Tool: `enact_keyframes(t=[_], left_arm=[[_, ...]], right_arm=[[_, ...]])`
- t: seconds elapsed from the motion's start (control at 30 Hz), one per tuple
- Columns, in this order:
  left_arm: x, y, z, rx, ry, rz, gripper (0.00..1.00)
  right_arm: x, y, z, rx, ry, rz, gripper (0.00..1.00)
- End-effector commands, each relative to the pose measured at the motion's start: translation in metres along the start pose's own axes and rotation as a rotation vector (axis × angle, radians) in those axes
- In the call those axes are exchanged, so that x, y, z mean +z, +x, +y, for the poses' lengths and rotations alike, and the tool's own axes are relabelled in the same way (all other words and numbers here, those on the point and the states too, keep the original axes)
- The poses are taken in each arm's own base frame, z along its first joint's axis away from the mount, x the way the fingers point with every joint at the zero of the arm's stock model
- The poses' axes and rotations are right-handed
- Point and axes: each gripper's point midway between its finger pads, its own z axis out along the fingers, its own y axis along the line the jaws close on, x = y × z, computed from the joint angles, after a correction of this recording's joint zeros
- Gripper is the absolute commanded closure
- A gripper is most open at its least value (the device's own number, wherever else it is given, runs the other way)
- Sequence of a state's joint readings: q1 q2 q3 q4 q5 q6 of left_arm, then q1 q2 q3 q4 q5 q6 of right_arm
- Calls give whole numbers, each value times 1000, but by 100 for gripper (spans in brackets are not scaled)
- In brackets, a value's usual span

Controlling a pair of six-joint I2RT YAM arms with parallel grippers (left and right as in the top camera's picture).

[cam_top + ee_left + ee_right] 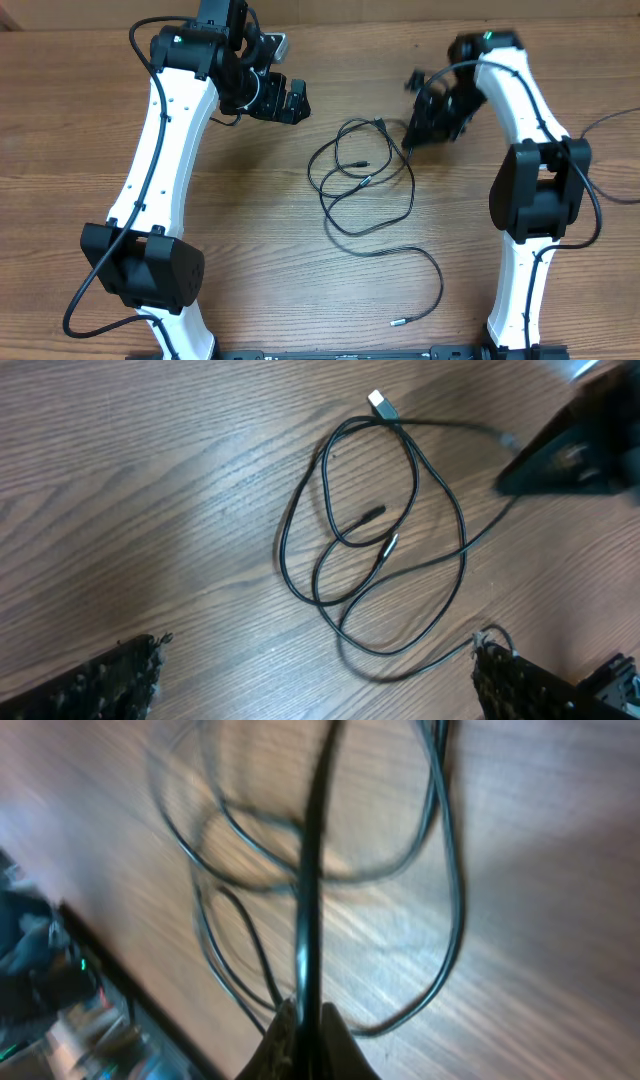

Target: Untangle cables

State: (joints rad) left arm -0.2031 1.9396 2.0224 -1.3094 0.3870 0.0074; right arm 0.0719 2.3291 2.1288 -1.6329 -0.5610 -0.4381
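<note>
Blurred black cables [313, 890] in loops on wooden table [560, 870], one strand between right claw [308, 1025] tips.

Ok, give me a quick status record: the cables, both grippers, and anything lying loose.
cables: thin black cords in overlapping loops, mid-table, tangled
plug: white-tipped, at the far edge of the loops
loose end: one strand trails toward the robot's base, silvery tip lying free on the table
left gripper: open, empty, off to the side of the loops, not touching them
right gripper: shut on one strand that runs out from between its fingers; this view is blurred
</note>
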Motion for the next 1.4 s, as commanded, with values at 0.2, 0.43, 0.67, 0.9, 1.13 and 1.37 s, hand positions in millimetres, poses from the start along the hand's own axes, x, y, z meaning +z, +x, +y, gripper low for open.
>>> enact_keyframes(t=[0.2,0.43,0.67,0.9,1.13,1.37], left_arm=[[-15,-6,-8,45,-2,-44,0],[-15,-6,-8,45,-2,-44,0],[-15,-6,-8,45,-2,-44,0],[-15,-6,-8,46,-2,-44,0],[-15,-6,-8,46,-2,-44,0],[-15,-6,-8,45,-2,-44,0]], right_arm=[[-197,-32,121,-231,205,-588,96],[-315,0,216,-366,230,-1046,96],[-399,36,287,-528,223,-1389,96],[-436,47,317,-581,171,-1550,96],[-462,42,281,-388,343,-1660,96],[-473,41,215,-186,600,-1643,96]])
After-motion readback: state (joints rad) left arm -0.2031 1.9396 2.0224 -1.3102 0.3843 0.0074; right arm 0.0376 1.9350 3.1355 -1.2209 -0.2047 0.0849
